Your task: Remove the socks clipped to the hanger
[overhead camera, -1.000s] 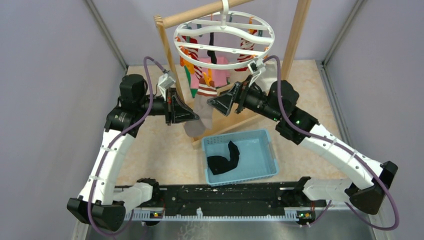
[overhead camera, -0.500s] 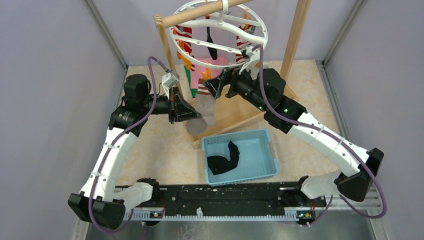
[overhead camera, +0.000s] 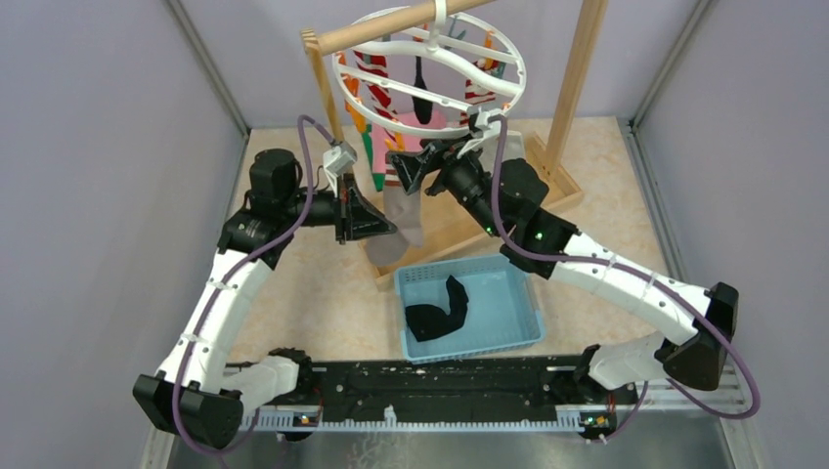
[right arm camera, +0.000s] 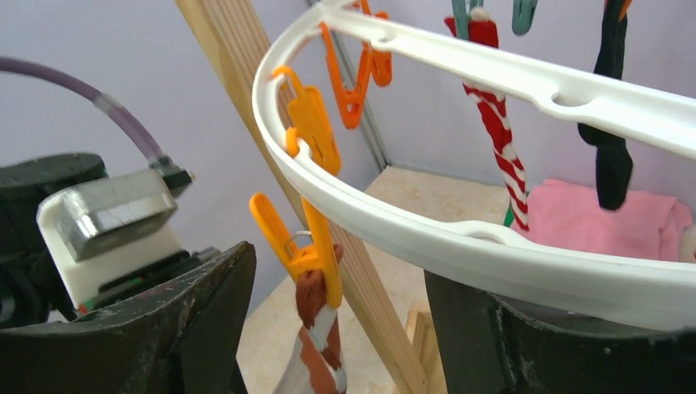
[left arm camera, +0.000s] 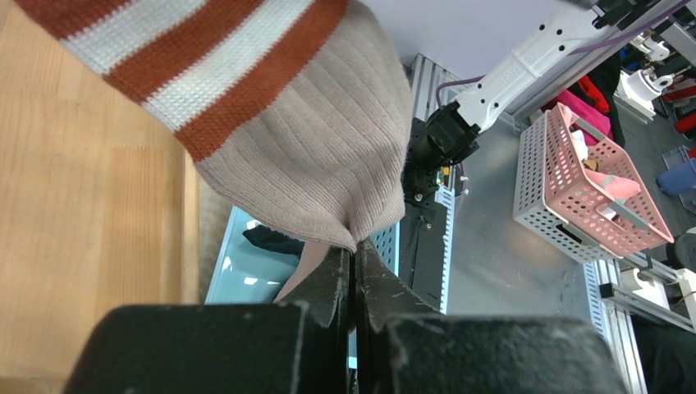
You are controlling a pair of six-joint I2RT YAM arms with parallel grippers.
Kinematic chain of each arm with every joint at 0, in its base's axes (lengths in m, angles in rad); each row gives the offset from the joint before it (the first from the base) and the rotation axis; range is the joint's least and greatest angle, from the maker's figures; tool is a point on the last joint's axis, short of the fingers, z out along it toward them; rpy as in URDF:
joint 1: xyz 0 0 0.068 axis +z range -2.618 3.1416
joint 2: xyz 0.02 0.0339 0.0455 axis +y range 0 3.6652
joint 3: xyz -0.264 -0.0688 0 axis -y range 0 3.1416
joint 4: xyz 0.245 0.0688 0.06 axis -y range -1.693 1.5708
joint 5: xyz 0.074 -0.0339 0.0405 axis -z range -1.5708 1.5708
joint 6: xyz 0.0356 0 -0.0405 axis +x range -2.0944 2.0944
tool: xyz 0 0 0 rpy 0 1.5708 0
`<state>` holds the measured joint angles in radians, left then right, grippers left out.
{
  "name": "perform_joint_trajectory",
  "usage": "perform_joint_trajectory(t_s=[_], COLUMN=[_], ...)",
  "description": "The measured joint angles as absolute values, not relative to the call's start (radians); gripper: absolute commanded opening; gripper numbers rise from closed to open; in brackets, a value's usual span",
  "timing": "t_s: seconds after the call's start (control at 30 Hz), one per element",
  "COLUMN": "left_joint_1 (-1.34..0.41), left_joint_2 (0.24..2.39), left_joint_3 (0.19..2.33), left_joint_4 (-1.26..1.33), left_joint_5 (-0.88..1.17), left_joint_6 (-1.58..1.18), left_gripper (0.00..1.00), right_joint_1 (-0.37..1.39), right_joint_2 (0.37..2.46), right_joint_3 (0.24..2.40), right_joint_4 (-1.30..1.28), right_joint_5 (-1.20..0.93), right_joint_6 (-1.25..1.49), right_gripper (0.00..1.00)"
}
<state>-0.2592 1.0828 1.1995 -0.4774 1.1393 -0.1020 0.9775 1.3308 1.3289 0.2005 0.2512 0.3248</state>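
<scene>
The white ring hanger (overhead camera: 428,68) hangs tilted from the wooden rod, with several socks clipped to it. A beige sock with rust and white stripes (overhead camera: 401,210) hangs from an orange clip (right arm camera: 316,246). My left gripper (overhead camera: 383,227) is shut on the sock's lower part (left arm camera: 312,156). My right gripper (overhead camera: 406,168) is open, its jaws on either side of the orange clip and the sock's cuff (right arm camera: 316,349), under the hanger's rim (right arm camera: 427,238). A red-striped sock (right arm camera: 501,139) and a black sock (right arm camera: 611,156) hang further along.
A blue basket (overhead camera: 469,305) holding a black sock (overhead camera: 440,311) sits in front of the light wooden stand (overhead camera: 577,73). A pink cloth (overhead camera: 420,132) lies on the stand's base. Grey walls close in on both sides.
My right arm has moved left and up toward the hanger, bringing its open jaws around the orange clip. The hanger has tipped up. My left gripper keeps its hold on the sock.
</scene>
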Motion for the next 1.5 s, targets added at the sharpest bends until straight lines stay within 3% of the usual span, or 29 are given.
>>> perform_joint_trajectory(t_s=[0.37,0.5,0.7,1.03,1.33,1.37,1.43,1.5], left_joint_1=[-0.327,-0.35,-0.353,-0.353,-0.354,-0.358,-0.375,-0.404], left_joint_2=[1.075,1.062,1.06,1.05,1.046,1.044,1.042,1.042], left_joint_3=[1.155,1.156,1.156,1.156,1.139,1.132,1.125,1.121], left_joint_4=[-0.479,-0.479,-0.479,-0.492,-0.565,-0.574,-0.587,-0.594], left_joint_5=[1.073,1.059,1.048,0.989,0.944,0.944,0.946,0.955], left_joint_6=[-0.076,-0.074,-0.068,-0.056,0.026,0.03,0.033,0.04], left_gripper=[0.0,0.0,0.0,0.0,0.0,0.0,0.0,0.0], right_joint_1=[1.091,1.091,1.091,1.091,1.077,1.074,1.069,1.067], right_joint_2=[1.34,1.358,1.374,1.375,1.375,1.375,1.377,1.377], right_joint_3=[1.283,1.283,1.283,1.317,1.368,1.375,1.387,1.392], right_joint_4=[0.412,0.442,0.444,0.415,0.333,0.315,0.287,0.266], right_joint_5=[0.401,0.434,0.458,0.456,0.421,0.414,0.403,0.395], right_joint_6=[0.191,0.174,0.156,0.149,0.168,0.173,0.185,0.202], right_gripper=[0.74,0.67,0.47,0.0,0.0,0.05,0.36,0.59])
